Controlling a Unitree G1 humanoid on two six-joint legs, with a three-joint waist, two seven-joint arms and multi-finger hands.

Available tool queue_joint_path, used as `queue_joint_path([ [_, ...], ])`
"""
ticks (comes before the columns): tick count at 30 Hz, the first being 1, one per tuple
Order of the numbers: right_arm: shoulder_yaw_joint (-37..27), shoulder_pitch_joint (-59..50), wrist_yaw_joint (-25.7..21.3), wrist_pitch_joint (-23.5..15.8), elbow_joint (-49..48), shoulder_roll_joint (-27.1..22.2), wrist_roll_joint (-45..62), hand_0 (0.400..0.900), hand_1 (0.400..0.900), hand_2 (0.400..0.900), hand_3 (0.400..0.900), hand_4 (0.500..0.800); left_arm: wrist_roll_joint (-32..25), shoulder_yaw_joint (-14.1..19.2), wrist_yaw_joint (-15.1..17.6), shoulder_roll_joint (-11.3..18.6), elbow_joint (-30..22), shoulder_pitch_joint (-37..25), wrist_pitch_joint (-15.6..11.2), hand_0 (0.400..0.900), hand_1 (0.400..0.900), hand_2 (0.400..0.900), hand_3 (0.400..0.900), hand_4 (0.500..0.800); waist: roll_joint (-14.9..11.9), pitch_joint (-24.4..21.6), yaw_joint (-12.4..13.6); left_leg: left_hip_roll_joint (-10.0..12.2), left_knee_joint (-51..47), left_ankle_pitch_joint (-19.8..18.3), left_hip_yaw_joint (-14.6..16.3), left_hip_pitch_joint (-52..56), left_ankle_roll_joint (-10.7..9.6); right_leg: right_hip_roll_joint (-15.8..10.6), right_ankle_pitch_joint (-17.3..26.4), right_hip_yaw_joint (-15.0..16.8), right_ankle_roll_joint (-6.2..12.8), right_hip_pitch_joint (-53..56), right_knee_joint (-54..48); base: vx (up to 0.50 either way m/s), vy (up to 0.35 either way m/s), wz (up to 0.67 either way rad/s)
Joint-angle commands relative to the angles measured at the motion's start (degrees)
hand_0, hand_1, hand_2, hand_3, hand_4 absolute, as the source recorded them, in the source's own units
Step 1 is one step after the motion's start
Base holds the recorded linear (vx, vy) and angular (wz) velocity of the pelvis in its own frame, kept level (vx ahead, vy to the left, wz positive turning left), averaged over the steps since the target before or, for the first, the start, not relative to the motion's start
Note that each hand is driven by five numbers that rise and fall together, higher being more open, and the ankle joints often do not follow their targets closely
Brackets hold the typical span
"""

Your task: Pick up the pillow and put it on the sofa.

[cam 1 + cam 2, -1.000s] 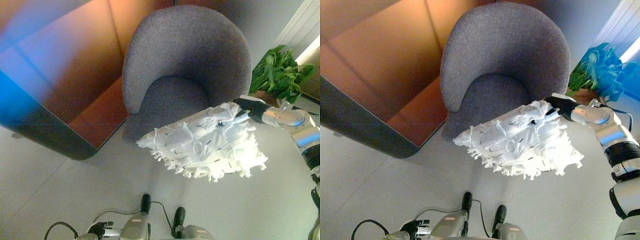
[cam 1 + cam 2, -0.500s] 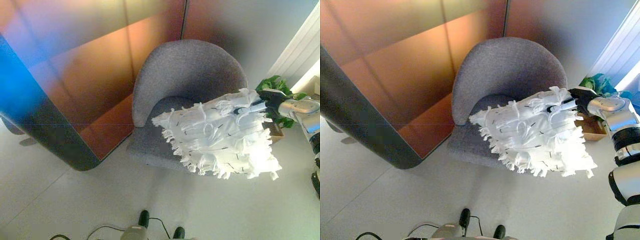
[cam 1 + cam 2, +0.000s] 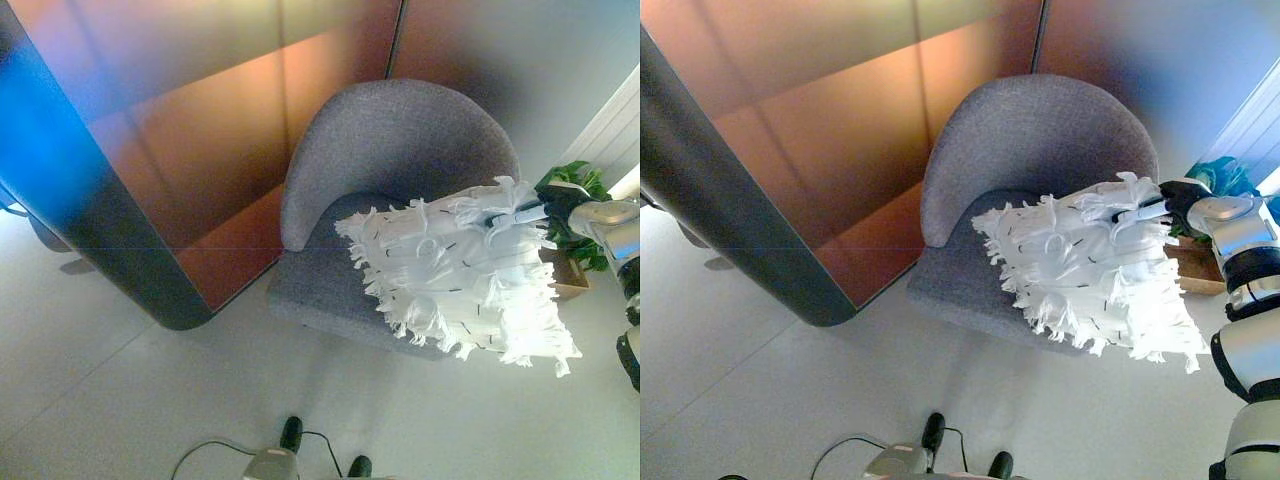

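Observation:
A white shaggy pillow (image 3: 460, 275) with fringed edges hangs in the air over the front right of a grey round-backed armchair (image 3: 400, 160). My right hand (image 3: 552, 204) comes in from the right edge and is shut on the pillow's upper right corner. The pillow droops down and to the left from that hold, covering part of the seat (image 3: 955, 275). My left hand shows in neither view.
A curved wall of copper-coloured panels (image 3: 200, 150) with a dark rounded end (image 3: 130, 260) stands to the chair's left. A green potted plant (image 3: 575, 215) in a brown planter (image 3: 1200, 265) sits right of the chair. Pale floor (image 3: 150, 400) lies in front.
The camera view has shifted, so the chair sits further right. The pillow and my right hand have stayed over the chair's front right, with the pillow hanging a little higher.

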Motion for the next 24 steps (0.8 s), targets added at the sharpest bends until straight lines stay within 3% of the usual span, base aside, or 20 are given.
queue_joint_path([
  [1, 2.7, -19.24, -9.79, -2.64, 1.83, -2.32, -0.73, 0.851, 0.851, 0.851, 0.851, 0.771, -0.45, -3.92, 1.42, 3.14, 1.31, 0.39, -0.87, 0.9, 0.9, 0.9, 0.9, 0.8, -3.86, -2.24, 1.76, 2.02, -0.35, -5.65, 2.35, 2.82, -2.94, -4.36, 2.28, 0.71, 5.88, -0.96, -0.08, 0.0, 0.0, 0.0],
  [2, 2.54, -19.52, -9.61, -2.12, 2.12, -2.23, -0.8, 0.9, 0.9, 0.9, 0.9, 0.8, -0.74, -3.93, 1.5, 3.34, 1.19, 0.52, -1.28, 0.9, 0.9, 0.9, 0.9, 0.8, -3.91, -2.03, 1.79, 2.16, -0.35, -5.65, 2.4, 2.64, -3.02, -4.33, 2.26, 0.74, 5.92, -1.12, -0.08, -0.03, -0.015, 0.01],
  [7, 3.8, -20.83, -10.65, -1.4, 2.43, -2.63, -1.73, 0.9, 0.9, 0.9, 0.9, 0.8, -1.53, -3.74, 1.42, 4.01, 0.79, -0.6, -1.7, 0.9, 0.9, 0.9, 0.9, 0.8, -3.99, -0.88, 1.7, 2.29, -0.35, -5.49, 2.26, 1.77, -3.01, -4.32, 2.49, 0.91, 5.91, -2.01, -0.08, -0.09, -0.011, -0.04],
  [16, 3.14, -18.56, -7.31, -1.77, 5.3, -4.99, -4.4, 0.9, 0.9, 0.9, 0.9, 0.8, -1.61, -4.18, 1.12, 3.6, 0.86, -0.07, -1.43, 0.9, 0.9, 0.9, 0.9, 0.8, -3.91, -1.77, 1.04, 2.3, -0.35, -6.08, 2.88, 2.9, -2.9, -4.6, 2.38, 1.24, 6.09, -1.37, -0.08, 0.03, 0.004, -0.05],
  [24, 2.86, -16.92, -7.63, -2.34, 5.88, -6.28, -4.84, 0.9, 0.9, 0.9, 0.9, 0.8, -2.87, -4.15, 0.34, 3.78, 0.66, -0.27, -1.63, 0.9, 0.9, 0.9, 0.9, 0.8, -3.44, -1.77, 0.21, 2.39, -0.35, -6.33, 3.53, 2.96, -2.85, -4.72, 2.28, 2.03, 6.14, -1.68, -0.08, -0.01, 0.004, -0.03],
])
